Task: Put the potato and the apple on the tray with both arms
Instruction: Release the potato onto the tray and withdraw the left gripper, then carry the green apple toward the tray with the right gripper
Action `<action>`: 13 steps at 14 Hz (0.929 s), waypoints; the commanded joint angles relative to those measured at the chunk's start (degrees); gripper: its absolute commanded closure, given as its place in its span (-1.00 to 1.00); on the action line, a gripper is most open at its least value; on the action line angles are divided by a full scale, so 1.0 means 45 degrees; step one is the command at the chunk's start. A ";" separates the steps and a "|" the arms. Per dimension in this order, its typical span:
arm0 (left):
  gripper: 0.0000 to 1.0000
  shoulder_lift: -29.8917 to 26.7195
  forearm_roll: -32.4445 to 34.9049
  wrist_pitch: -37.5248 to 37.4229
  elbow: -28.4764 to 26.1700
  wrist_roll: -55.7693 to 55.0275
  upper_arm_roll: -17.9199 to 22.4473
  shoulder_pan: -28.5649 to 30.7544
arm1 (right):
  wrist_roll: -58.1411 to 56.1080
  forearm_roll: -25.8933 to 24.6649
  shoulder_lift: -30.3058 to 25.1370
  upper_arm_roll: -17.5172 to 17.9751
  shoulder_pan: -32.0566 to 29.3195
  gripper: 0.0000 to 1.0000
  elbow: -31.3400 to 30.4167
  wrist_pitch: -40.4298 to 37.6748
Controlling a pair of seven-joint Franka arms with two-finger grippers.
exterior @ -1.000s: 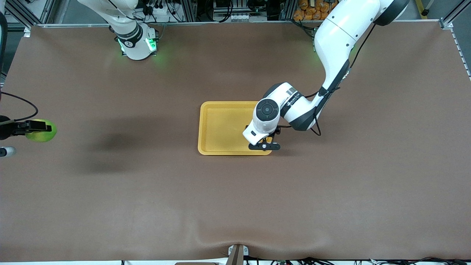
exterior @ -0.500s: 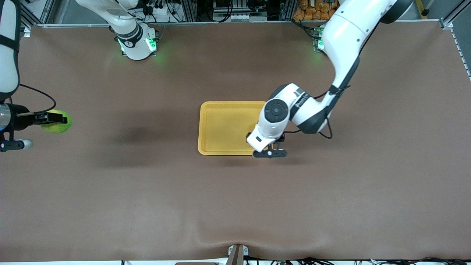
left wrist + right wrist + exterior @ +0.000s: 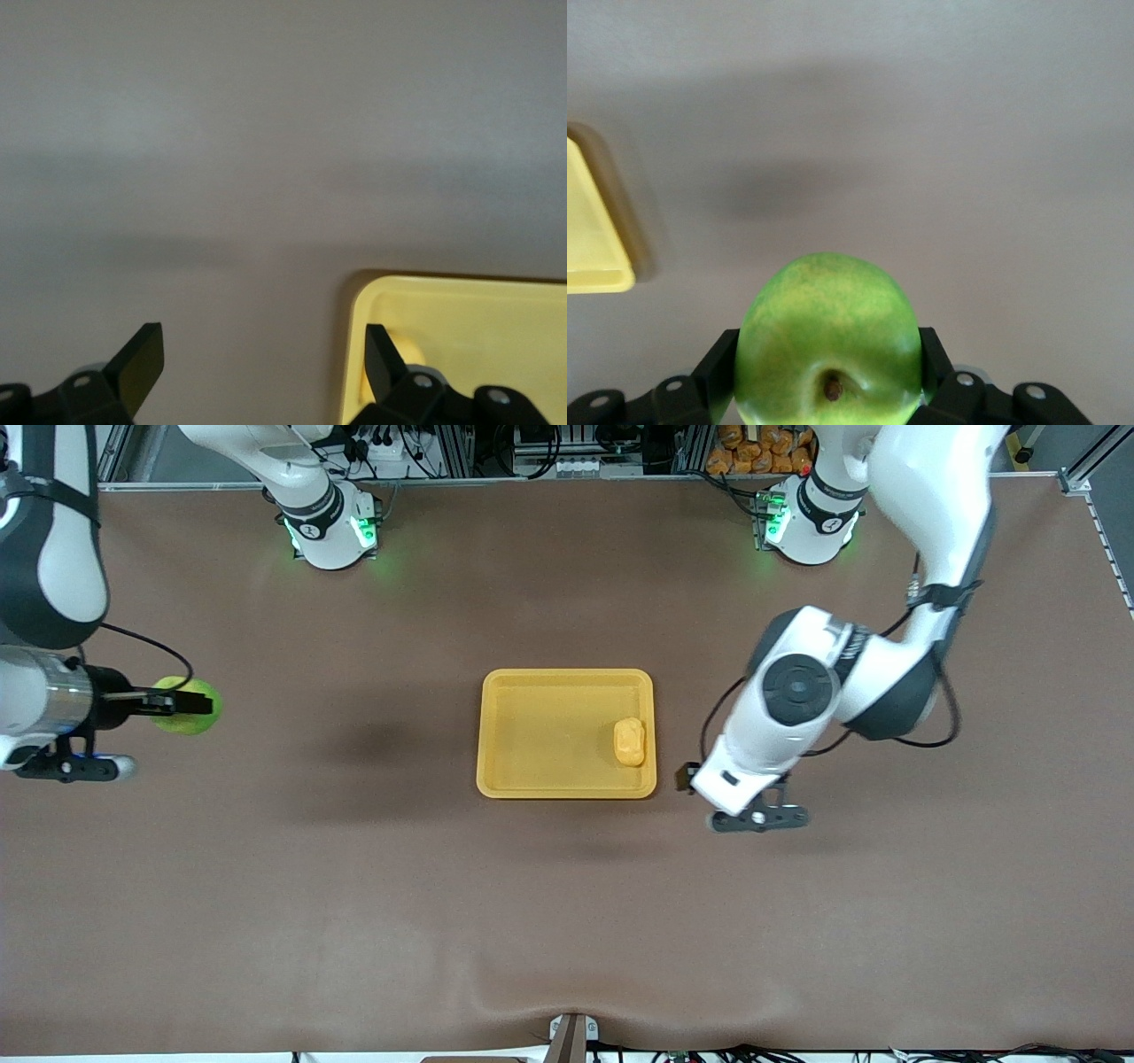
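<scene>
The yellow tray (image 3: 532, 731) lies mid-table. In it lies the yellow-orange potato (image 3: 630, 741), close to the rim at the left arm's end. My left gripper (image 3: 719, 790) hangs open and empty over bare table just off that end of the tray. Its wrist view shows the spread jaws (image 3: 263, 354) with the tray's corner (image 3: 478, 328) by one finger. My right gripper (image 3: 177, 704) is shut on the green apple (image 3: 190, 717), held up over the table toward the right arm's end. The right wrist view shows the apple (image 3: 828, 336) between the fingers and a tray corner (image 3: 589, 257).
Both arm bases (image 3: 332, 531) (image 3: 806, 527) with green lights stand along the table's back edge. A brown mat (image 3: 567, 921) covers the table, with a small bracket (image 3: 571, 1036) at its front edge. The right arm's shadow (image 3: 372, 744) falls between the apple and the tray.
The left gripper has pulled away from the tray toward its own end of the table, uncovering the potato in the tray. The right gripper has carried the apple closer to the tray.
</scene>
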 commanded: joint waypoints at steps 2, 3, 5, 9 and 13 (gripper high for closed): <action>-1.00 -0.0837 -0.0860 -0.1052 0.0061 0.2275 -0.0109 0.1329 | 0.1803 0.0484 -0.0527 -0.0100 0.1021 1.00 -0.0662 0.0058; -1.00 -0.1013 -0.0880 -0.1190 0.0061 0.2785 -0.0109 0.1565 | 0.2251 0.0621 -0.0527 -0.0100 0.1197 1.00 -0.0702 0.0097; -1.00 -0.1501 -0.0899 -0.1657 0.0042 0.2907 -0.0070 0.2015 | 0.2897 0.0817 -0.0527 -0.0100 0.1548 1.00 -0.0878 0.0292; -1.00 -0.2303 -0.0860 -0.2673 0.0022 0.2985 -0.0050 0.2719 | 0.4049 0.1050 -0.0527 -0.0100 0.2310 1.00 -0.0995 0.0721; -1.00 -0.3161 -0.0548 -0.3377 0.0022 0.2927 0.0086 0.2719 | 0.5707 0.1111 -0.0508 -0.0100 0.3402 1.00 -0.1541 0.1657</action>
